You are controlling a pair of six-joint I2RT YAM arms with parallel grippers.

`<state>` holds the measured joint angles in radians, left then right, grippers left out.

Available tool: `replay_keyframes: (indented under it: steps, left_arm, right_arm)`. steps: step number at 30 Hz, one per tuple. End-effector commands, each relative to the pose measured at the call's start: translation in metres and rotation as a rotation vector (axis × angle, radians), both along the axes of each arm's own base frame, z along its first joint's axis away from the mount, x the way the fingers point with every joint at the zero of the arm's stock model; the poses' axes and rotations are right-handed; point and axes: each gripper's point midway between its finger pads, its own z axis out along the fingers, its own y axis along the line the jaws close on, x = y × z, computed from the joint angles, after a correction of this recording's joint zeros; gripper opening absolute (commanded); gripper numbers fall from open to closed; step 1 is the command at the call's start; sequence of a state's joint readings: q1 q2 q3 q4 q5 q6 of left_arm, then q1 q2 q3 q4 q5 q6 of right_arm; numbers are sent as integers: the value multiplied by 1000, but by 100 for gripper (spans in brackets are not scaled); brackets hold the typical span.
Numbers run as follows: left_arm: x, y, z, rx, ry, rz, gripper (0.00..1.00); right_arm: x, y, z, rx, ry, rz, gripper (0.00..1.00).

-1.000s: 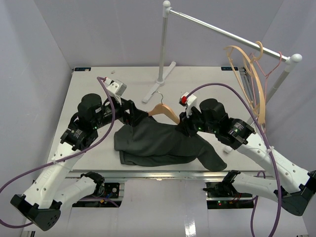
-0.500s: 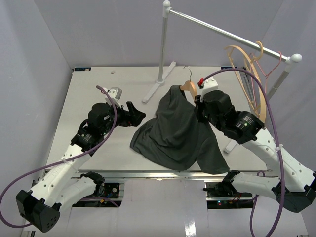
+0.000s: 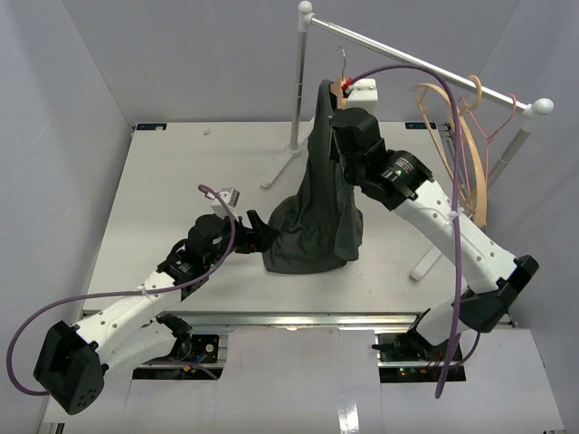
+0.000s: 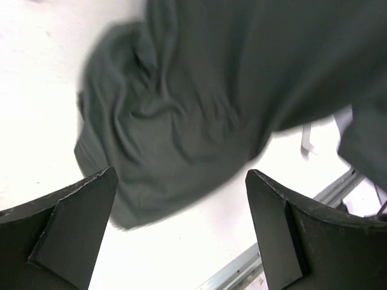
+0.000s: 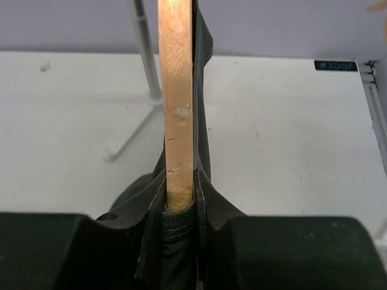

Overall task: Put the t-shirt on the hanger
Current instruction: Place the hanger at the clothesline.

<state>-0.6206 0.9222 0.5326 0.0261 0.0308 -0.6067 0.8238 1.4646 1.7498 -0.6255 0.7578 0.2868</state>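
The dark charcoal t-shirt [image 3: 321, 194] hangs from the tan wooden hanger [image 3: 337, 89], its lower part bunched on the table. My right gripper [image 3: 340, 117] is shut on the hanger's top with the shirt collar and holds it up near the rail. The right wrist view shows the hanger's wood [image 5: 177, 109] between the jaws, with shirt fabric [image 5: 176, 238] around it. My left gripper [image 3: 258, 231] is open and empty, just left of the shirt's bunched hem. In the left wrist view the shirt [image 4: 199, 109] lies ahead of the open gripper [image 4: 181, 190].
A white garment rack with a rail [image 3: 407, 59] and an upright post [image 3: 297, 86] stands at the back. Spare tan and pink hangers [image 3: 466, 145] hang at the rail's right end. The table's front edge [image 3: 298, 315] is near the shirt.
My right gripper has lifted the hanger and shirt from the table up towards the rail. My left gripper has stayed open and moved down towards the table.
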Motion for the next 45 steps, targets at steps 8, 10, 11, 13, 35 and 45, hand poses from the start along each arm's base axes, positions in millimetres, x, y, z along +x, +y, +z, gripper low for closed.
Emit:
replay_keyframes:
  steps: [8, 10, 11, 13, 35, 45]
  left_arm:
    - [-3, -14, -19, 62, -78, -21, 98]
    - [-3, -9, -24, 85, -87, -11, 98]
    - [-4, -7, -26, 91, -89, -4, 98]
    - [-6, -8, -21, 76, -105, -14, 98]
    - [-10, -13, -23, 87, -105, -34, 98]
    - [-9, -13, -29, 105, -99, -38, 98]
  right_arm:
    - [56, 4, 86, 200, -250, -227, 8]
    - [62, -2, 82, 210, -254, -261, 8]
    - [64, -2, 80, 225, -251, -267, 8]
    - [66, -4, 75, 260, -245, -281, 8]
    - [115, -11, 68, 269, -373, -460, 8]
    - [143, -10, 40, 254, -347, -483, 8]
